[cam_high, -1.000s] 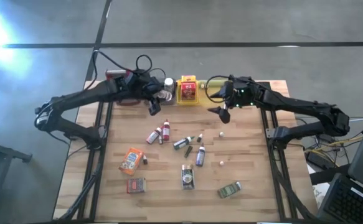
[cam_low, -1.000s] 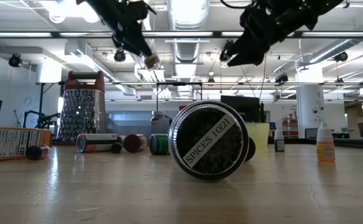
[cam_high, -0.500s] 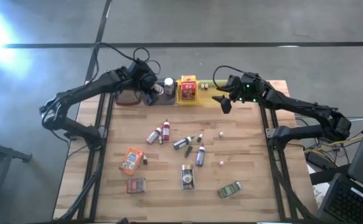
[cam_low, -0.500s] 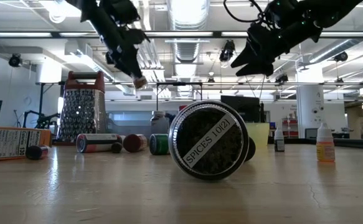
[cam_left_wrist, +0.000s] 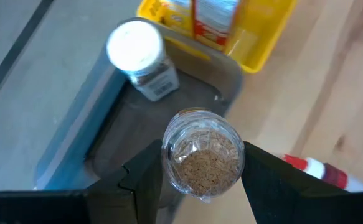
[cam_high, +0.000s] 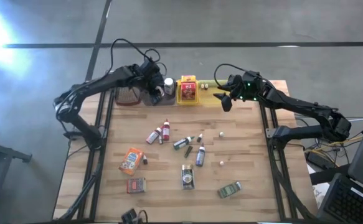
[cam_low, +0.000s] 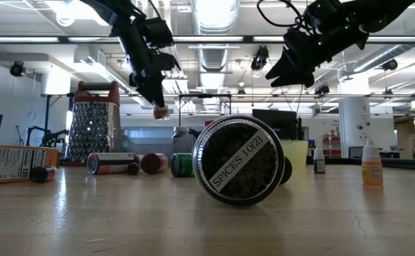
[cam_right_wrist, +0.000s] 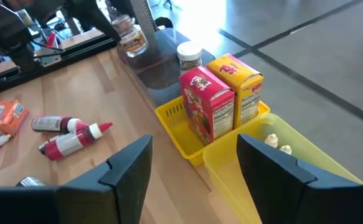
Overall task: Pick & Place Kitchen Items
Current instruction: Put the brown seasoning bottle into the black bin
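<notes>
My left gripper is shut on a small clear jar of brown granules and hangs above the grey tray at the table's far edge. A white-capped jar stands upright in that tray. My right gripper hovers open near the yellow tray with its two boxes and the yellow-green tray; nothing is between its fingers. Several small bottles, an orange packet and tins lie loose on the wooden table. My left gripper pinches the jar's round sides between its two fingers. The fingers slant steeply down from above. The jar sticks out below the fingertips, clear of the tray and the table.
A red-topped metal grater stands left of the grey tray. A round spice tin lies on its side near the table's front edge. Bare wood lies to the right of the loose items.
My left gripper has carried the jar toward the table's far edge and down over the grey tray, tipping more steeply downward. My right gripper has drifted a little toward the far edge, near the yellow tray.
</notes>
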`<state>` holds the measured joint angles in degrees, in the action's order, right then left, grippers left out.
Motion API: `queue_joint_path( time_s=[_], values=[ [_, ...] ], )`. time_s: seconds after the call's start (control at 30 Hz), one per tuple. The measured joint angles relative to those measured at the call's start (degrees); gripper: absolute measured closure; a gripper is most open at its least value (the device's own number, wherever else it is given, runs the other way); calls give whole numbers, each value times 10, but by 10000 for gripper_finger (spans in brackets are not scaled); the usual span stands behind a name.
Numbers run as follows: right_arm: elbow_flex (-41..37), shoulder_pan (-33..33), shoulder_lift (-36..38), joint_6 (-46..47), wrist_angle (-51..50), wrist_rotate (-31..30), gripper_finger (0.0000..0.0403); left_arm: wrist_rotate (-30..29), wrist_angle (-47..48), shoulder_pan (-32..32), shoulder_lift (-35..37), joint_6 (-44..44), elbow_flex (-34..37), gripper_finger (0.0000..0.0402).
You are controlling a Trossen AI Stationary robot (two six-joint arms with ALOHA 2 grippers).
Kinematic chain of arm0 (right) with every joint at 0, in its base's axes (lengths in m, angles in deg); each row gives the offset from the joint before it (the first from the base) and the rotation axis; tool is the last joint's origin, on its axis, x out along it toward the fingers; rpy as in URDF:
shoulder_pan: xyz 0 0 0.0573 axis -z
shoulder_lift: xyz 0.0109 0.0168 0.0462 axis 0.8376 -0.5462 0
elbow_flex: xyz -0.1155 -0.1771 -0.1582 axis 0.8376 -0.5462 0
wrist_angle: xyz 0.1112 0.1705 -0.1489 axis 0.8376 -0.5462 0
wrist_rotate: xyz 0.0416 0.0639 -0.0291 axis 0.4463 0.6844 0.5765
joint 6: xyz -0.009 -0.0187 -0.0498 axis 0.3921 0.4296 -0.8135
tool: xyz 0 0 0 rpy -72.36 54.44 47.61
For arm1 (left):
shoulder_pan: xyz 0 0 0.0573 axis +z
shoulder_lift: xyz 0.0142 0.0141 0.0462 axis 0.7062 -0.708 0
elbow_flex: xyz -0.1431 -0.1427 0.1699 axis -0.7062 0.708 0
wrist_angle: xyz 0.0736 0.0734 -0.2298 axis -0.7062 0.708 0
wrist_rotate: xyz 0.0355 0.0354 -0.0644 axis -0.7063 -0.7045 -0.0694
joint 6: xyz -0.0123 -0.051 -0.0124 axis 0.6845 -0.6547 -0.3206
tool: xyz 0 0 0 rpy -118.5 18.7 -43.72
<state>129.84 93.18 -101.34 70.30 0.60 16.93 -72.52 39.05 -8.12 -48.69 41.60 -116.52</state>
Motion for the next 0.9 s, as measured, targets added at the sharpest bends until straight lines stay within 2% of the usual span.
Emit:
queue_joint_path(
  time_s=[0.27, 0.7, 0.9],
  values=[
    [0, 0, 0, -1, 2, -2, 180, -1, 16, 28, -30, -13, -43, 209],
    [0, 0, -1, -10, 8, -17, 138, 2, 53, 69, -74, -10, -68, 209],
    [0, 0, -1, -10, 17, -58, 121, 2, 54, 76, -85, -1, -68, 209]
  ],
)
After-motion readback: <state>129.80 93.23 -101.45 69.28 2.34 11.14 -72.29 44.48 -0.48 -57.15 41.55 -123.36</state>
